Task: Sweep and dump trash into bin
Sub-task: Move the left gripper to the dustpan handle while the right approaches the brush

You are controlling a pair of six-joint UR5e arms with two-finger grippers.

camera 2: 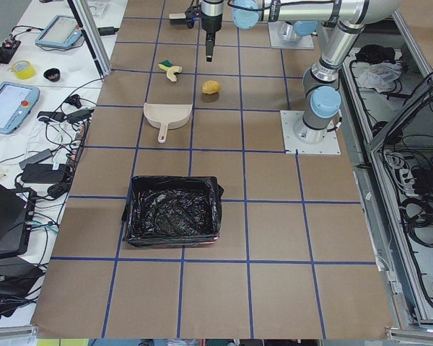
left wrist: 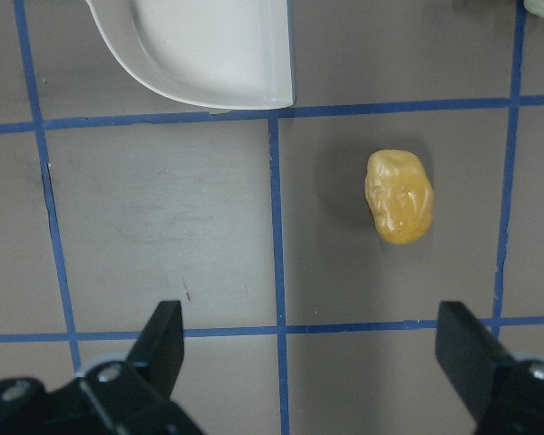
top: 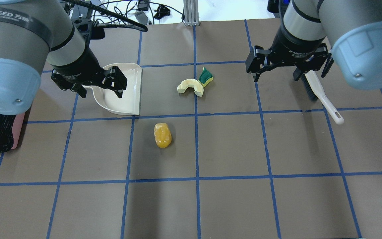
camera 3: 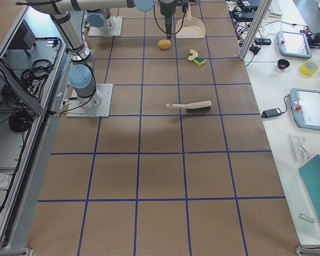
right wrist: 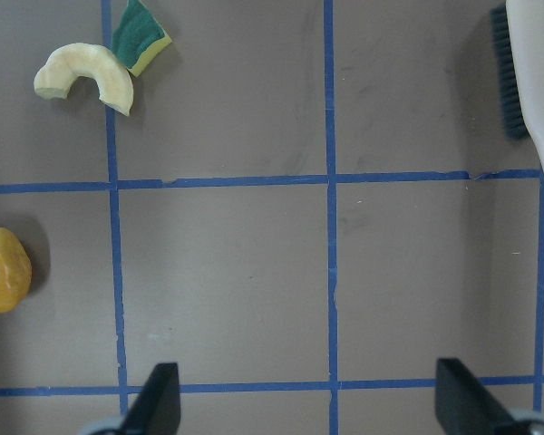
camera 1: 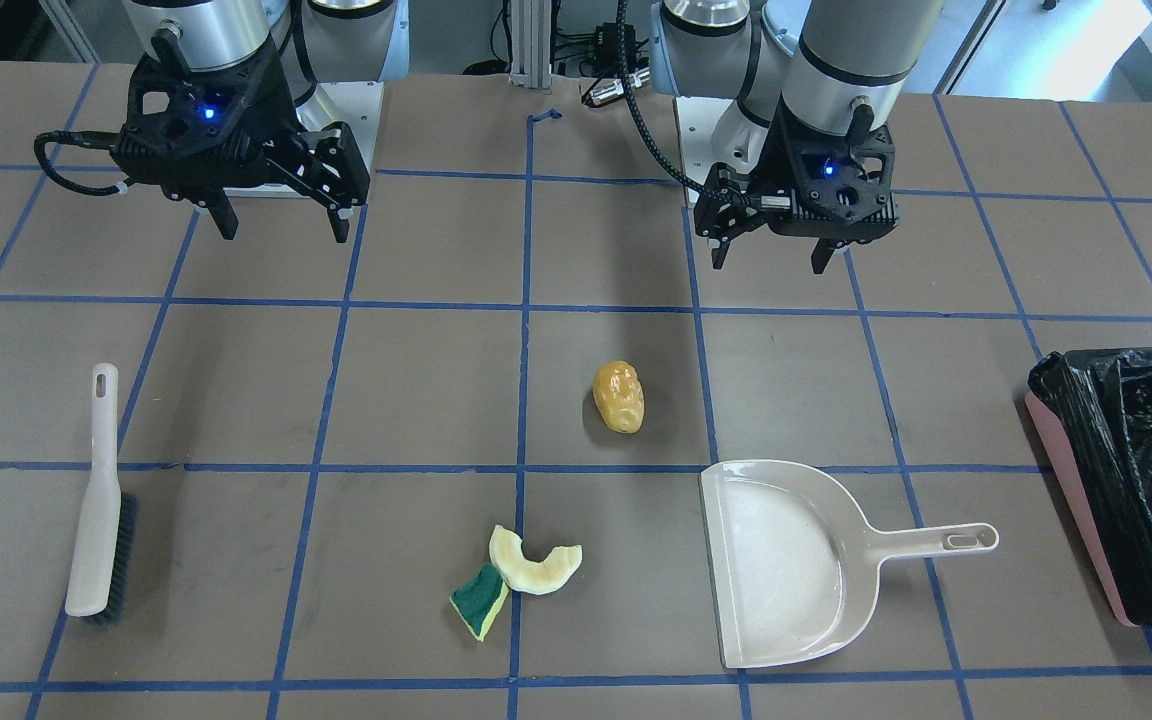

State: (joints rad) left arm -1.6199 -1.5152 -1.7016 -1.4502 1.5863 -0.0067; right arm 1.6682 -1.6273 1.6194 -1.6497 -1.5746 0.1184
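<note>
Sweeping not yet begun: both arms hover, tools untouched.
The left gripper [camera 1: 768, 262] and right gripper [camera 1: 284, 232] hang spread and empty. The lump [camera 1: 619, 397], slice [camera 1: 539, 565] and sponge [camera 1: 479, 600] lie mid-table, well apart from the bin [camera 1: 1086, 460]. Next, I'd guess, comes grasping the brush [camera 1: 96, 500] and dustpan [camera 1: 786, 560].

We count three pieces of trash on the worktop [camera 1: 416, 380]: one glossy yellow-brown potato-like lump [camera 1: 619, 397], one pale yellow crescent slice [camera 1: 536, 565] and one green-and-yellow sponge piece [camera 1: 479, 600]. Of sweeping tools we count two: one beige dustpan [camera 1: 786, 570] and one beige brush [camera 1: 96, 500] with dark bristles. We find one pink bin [camera 1: 1086, 460], lined with one black bag. Claws number two: one left claw [camera 1: 769, 262], one right claw [camera 1: 284, 232].
</note>
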